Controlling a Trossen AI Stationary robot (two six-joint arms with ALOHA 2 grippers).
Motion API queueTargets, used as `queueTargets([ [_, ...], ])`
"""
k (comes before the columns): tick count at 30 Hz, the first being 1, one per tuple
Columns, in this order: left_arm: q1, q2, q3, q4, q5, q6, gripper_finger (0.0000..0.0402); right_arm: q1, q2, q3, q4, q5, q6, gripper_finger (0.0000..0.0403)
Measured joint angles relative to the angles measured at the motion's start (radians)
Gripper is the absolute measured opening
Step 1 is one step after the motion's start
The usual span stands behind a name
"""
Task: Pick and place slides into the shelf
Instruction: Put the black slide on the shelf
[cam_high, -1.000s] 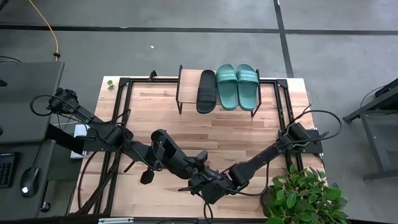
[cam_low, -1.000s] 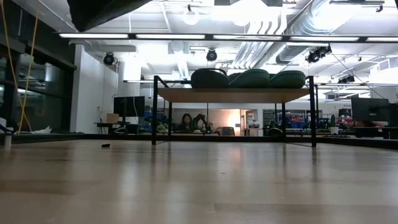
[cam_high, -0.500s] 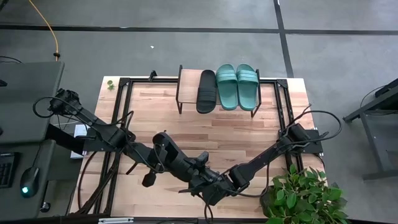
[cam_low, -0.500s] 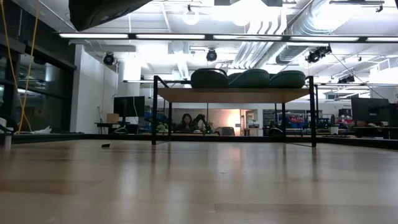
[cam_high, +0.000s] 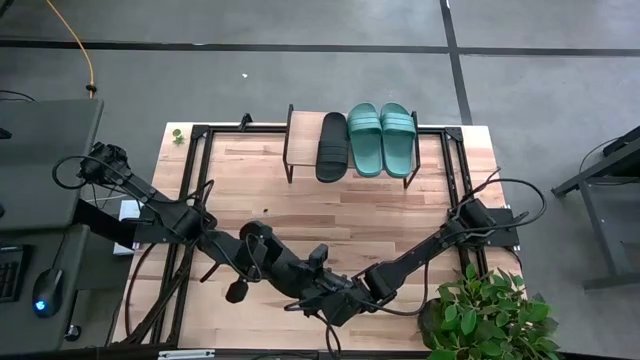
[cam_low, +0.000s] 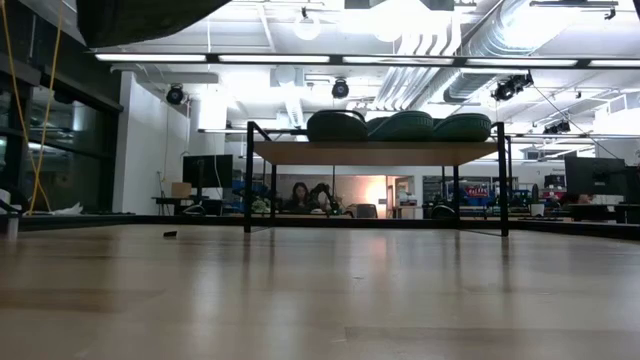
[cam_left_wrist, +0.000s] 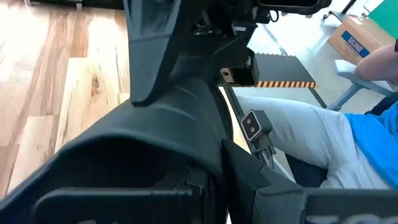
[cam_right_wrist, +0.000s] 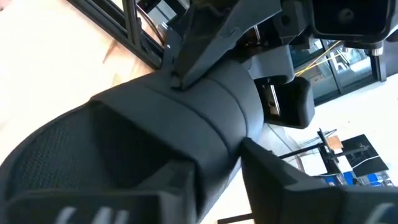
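pale wooden table (cam_high: 400, 200) with a black frame fills the high view, and at its far edge stands the shelf (cam_high: 302, 135), a light plank on thin black legs. on it one black slide (cam_high: 332, 147) lies just beside two teal slides (cam_high: 364, 140), all pointing the same way, with wide ribbed straps. near the front edge the left gripper (cam_high: 330, 283) and the right gripper (cam_high: 322, 303) meet. the left one is closed narrow; for the right one i cannot tell. both wrist views are filled by a dark moulded shape (cam_right_wrist: 74, 155), partly smooth and partly finely textured, perhaps the fourth slide, but i cannot say for sure. such a slide is probably light, soft foam and a little springy. the strap or the side of the sole seems the best place to hold it.
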Motion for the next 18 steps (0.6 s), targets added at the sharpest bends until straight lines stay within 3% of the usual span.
queueTargets([
  [7,0.0,0.0,0.0,-0.001,-0.006,0.001,0.0024,0.002,0.0,0.0,0.007,0.018,0.0,0.0009],
  [11,0.001,-0.001,0.002,-0.018,-0.021,0.007,0.0024,0.002,0.002,0.0,0.007,0.047,0.003,0.0005],
  [18,0.001,-0.015,0.003,-0.08,-0.143,0.085,0.0024,-0.001,0.003,0.0,0.004,0.106,0.034,0.0002],
])
